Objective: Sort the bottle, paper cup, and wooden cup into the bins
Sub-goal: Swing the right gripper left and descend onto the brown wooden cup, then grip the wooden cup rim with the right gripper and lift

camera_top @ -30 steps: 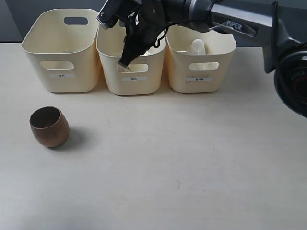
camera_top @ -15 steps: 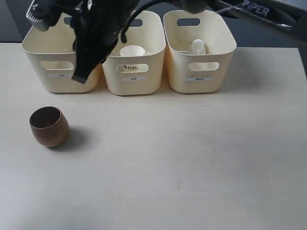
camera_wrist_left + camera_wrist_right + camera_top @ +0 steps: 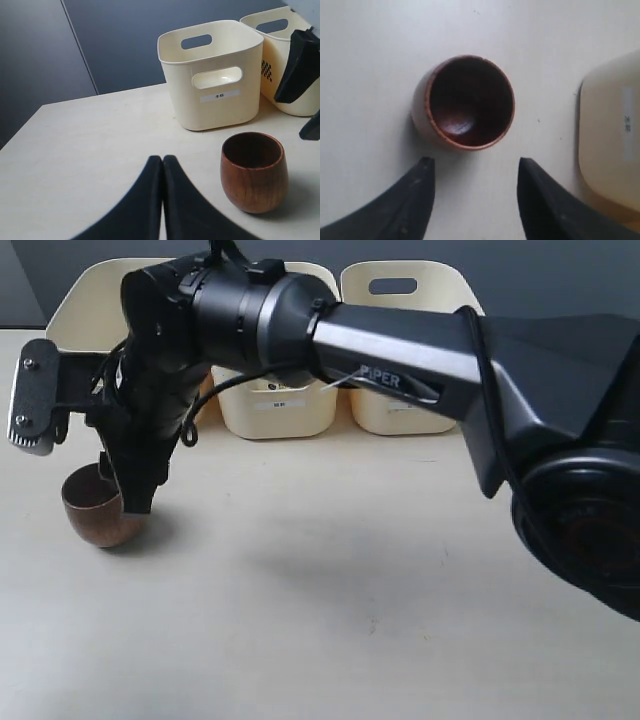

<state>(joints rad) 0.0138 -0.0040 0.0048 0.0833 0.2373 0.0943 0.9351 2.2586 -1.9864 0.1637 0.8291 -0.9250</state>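
Three cream-yellow bins [image 3: 275, 405] in a row at the back of the pale desk [image 3: 380, 590], each with rounded corners, an oval handle hole and a small white label. Mostly hidden in the exterior view behind a big black arm [image 3: 400, 350] reaching across from the right. Only one bin whole and clear in the left wrist view, with a second bin cut off at the edge.

One wooden cup [image 3: 254, 171] upright on the desk, out in front of the left-most bin and apart from it. Dark brown, round like a little barrel, squat and wide, with grain lines on the side and nothing inside.

Right hand [image 3: 475, 192] over the cup, fingers spread wide apart, gripping nothing. One finger [image 3: 137, 475] down in front of the cup in the exterior view, covering part of its rim.

Left hand [image 3: 162, 172] low over the desk near the cup, fingers pressed tight together, gripping nothing.

Label words on the left-most bin read 木杯 (wooden cup).
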